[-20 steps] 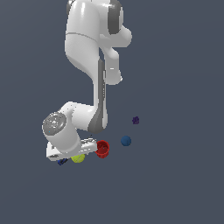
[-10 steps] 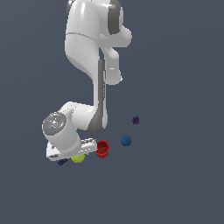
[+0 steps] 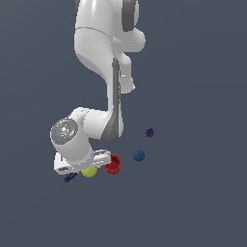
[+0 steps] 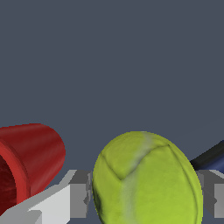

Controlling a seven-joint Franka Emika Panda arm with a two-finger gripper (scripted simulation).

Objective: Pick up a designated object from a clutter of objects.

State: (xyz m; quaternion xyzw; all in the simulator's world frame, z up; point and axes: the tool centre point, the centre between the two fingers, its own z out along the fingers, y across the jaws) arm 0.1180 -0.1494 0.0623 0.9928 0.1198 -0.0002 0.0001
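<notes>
The yellow-green tennis ball (image 3: 89, 171) lies under the arm's hand, low in the exterior view. In the wrist view the ball (image 4: 146, 179) fills the space between the two grey fingers (image 4: 78, 197), which press against both of its sides. My gripper (image 3: 86, 169) is down at the ball and shut on it. The red ribbed cup (image 3: 113, 165) stands upright right beside the ball, toward the exterior view's right, and shows in the wrist view too (image 4: 30, 162). The blue-and-black screwdriver (image 3: 69, 178) pokes out on the ball's other side (image 4: 212, 159).
A dark blue ball (image 3: 139, 155) lies to the exterior view's right of the cup. A tiny purple piece (image 3: 150, 132) lies farther back on that side. The white arm (image 3: 108, 72) rises above the clutter over a plain grey floor (image 3: 193, 202).
</notes>
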